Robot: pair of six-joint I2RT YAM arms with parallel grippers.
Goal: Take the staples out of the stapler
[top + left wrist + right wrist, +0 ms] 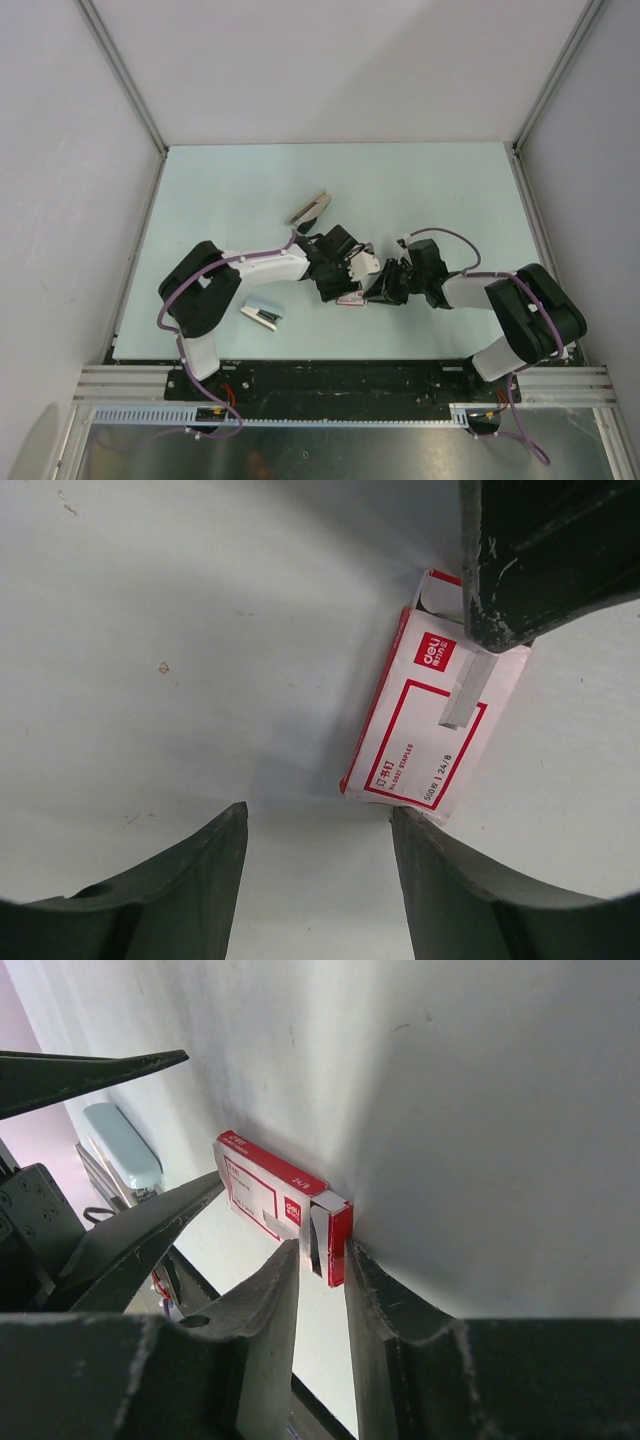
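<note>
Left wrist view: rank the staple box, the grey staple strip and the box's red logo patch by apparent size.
1. staple box
2. staple strip, upper end hidden
3. red logo patch
The last two look close, and the strip may sit nearer the camera, so their order is unsure.

Looks like a robotics lab test cell: pale table (420, 180) boxed in by plain white panels (340, 60) on aluminium posts (120, 70), left arm (205, 290) and right arm (525, 310) bolted to a black base plate (340, 382), slotted cable duct (150, 413) along the near edge.
</note>
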